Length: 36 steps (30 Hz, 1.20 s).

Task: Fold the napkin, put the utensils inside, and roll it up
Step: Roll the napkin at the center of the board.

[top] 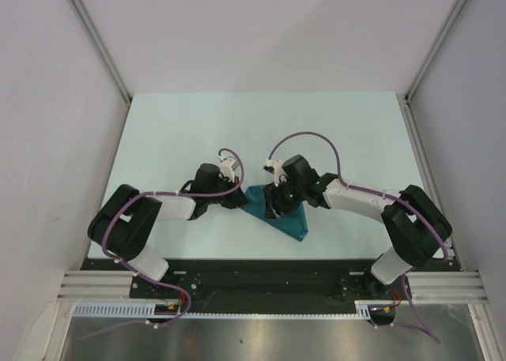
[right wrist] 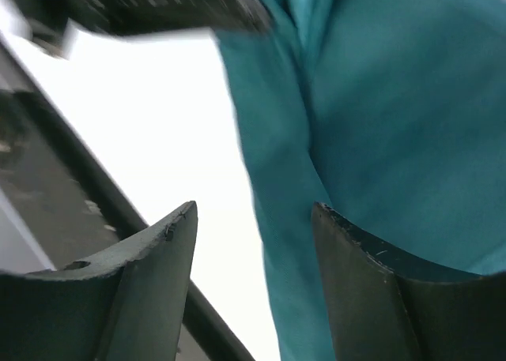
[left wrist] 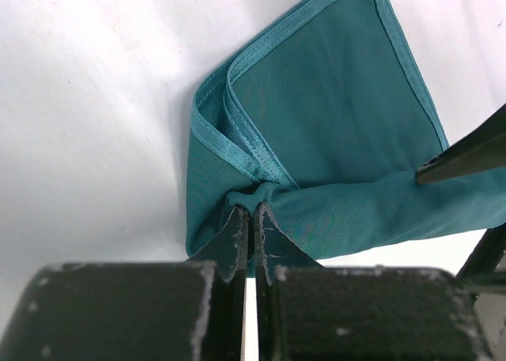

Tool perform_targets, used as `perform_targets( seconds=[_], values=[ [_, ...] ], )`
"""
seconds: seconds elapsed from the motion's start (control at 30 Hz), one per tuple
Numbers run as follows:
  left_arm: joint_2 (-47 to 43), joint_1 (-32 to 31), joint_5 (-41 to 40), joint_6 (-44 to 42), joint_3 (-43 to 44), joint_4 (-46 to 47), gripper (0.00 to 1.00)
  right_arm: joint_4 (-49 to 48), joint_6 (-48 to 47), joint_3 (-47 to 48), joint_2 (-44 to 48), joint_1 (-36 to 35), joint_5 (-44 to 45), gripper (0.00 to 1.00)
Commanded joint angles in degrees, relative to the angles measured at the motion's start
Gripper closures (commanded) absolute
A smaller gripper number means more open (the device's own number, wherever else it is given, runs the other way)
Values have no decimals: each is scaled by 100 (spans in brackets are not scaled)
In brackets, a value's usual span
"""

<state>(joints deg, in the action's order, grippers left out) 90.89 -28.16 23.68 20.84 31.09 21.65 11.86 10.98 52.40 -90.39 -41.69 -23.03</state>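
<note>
Napkin [top: 278,216] (teal cloth) lies folded, roughly triangular from above, on desk [top: 198,124] near front edge, centre, btwn the two arms. Hemmed edges sit stacked in layers at the fold, seen in L wrist view. L hand [left wrist: 251,216] fully closed, pinching a bunched bit of cloth at napkin's edge. R hand [right wrist: 253,227] spread wide, nothing held, over napkin's other side. R wrist view blurred, so contact w/ cloth unconfirmed, possibly just above it.
</note>
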Motion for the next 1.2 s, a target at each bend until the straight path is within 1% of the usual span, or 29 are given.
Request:
perform_targets(
  seconds=[0.0, 0.07, 0.17, 0.2, 0.27, 0.3, 0.4, 0.47, 0.6, 0.77, 0.83, 0.87, 0.93, 0.97, 1.07, 1.17],
  values=[
    [43, -75, -13, -194, 125, -196, 100, 396, -132, -204, 74, -198, 1010, 38],
    [43, -84, -13, -194, 125, -231, 100, 493, -105, -204, 83, -286, 1142, 41],
    [34, -84, -65, -151, 143, -275, 100, 590, -9, -239, 92, -471, 1239, 48],
    [34, -84, -83, -124, 152, -284, 100, 616, 35, -257, 92, -515, 1274, 54],
    [25, -84, -109, -63, 169, -310, 100, 616, 167, -318, 74, -603, 1327, 59],
    [25, -75, -127, -36, 169, -310, 100, 607, 228, -353, 65, -621, 1353, 63],
    [-10, -75, -188, 52, 187, -328, 100, 625, 413, -441, 65, -656, 1371, 69],
    [-28, -84, -250, 113, 213, -372, 100, 625, 580, -520, 100, -708, 1397, 71],
    [-63, -84, -311, 236, 231, -372, 100, 520, 817, -722, 92, -753, 1353, 73],
    [-133, -84, -416, 289, 345, -424, 100, 379, 835, -837, -224, -753, 1274, 75],
    [-186, -84, -469, 289, 415, -530, 91, 352, 853, -837, -295, -753, 1274, 76],
    [-282, -75, -548, 289, 433, -600, 83, 361, 844, -837, -356, -753, 1283, 76],
    [-396, -75, -636, 237, 450, -662, 73, 379, 844, -846, -400, -744, 1301, 77],
    [-449, -75, -672, 219, 459, -732, 65, 387, 844, -846, -418, -735, 1301, 77],
    [-660, -75, -838, 105, 433, -846, 53, 388, 853, -863, -453, -709, 1283, 77],
    [-792, -58, -1014, -36, 371, -882, 47, 388, 835, -872, -480, -682, 1248, 78]
  ],
)
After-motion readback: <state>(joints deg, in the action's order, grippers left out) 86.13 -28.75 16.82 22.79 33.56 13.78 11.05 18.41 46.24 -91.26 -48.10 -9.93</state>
